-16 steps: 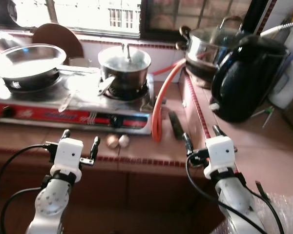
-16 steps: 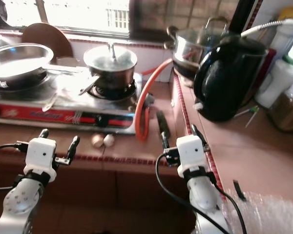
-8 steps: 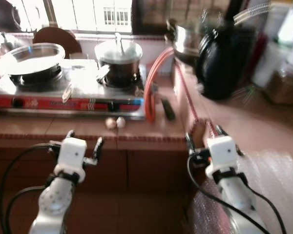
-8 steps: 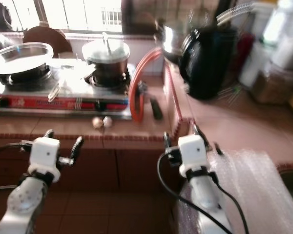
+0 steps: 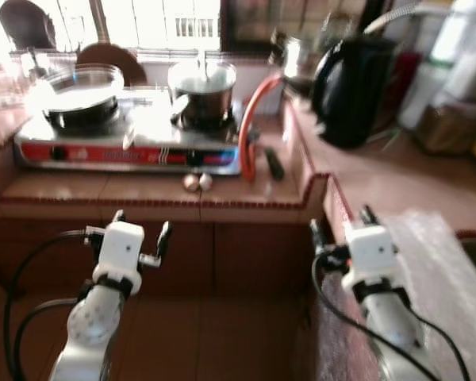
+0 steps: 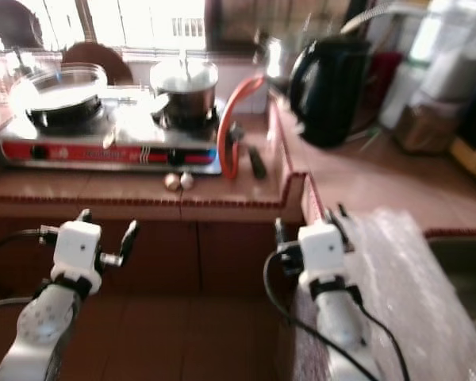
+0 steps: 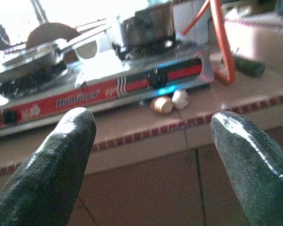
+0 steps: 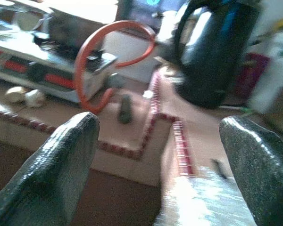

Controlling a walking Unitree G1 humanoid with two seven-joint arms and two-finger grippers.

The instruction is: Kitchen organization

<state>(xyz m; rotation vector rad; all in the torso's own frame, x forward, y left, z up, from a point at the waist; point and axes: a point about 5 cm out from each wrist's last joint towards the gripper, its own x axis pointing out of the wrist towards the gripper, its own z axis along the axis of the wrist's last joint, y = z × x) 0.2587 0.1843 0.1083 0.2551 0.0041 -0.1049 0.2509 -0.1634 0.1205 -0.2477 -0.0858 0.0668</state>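
Before the tiled desk (image 5: 143, 194), left gripper (image 5: 140, 232) and right gripper (image 5: 341, 224) hang with jaws open, holding nothing. Judging from here, close in squarely before reaching (views are blurred); the two small round objects (image 5: 197, 182) lie just beside the gas stove (image 5: 103, 147), near the orange hose.

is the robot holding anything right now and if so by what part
Nothing is held. The left gripper and the right gripper both hang open in front of the tiled counter, fingers spread with nothing between them.

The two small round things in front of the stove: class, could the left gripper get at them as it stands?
Probably not yet: the left gripper, fingers open, hangs short of the counter edge; the round things lie uncovered farther back.
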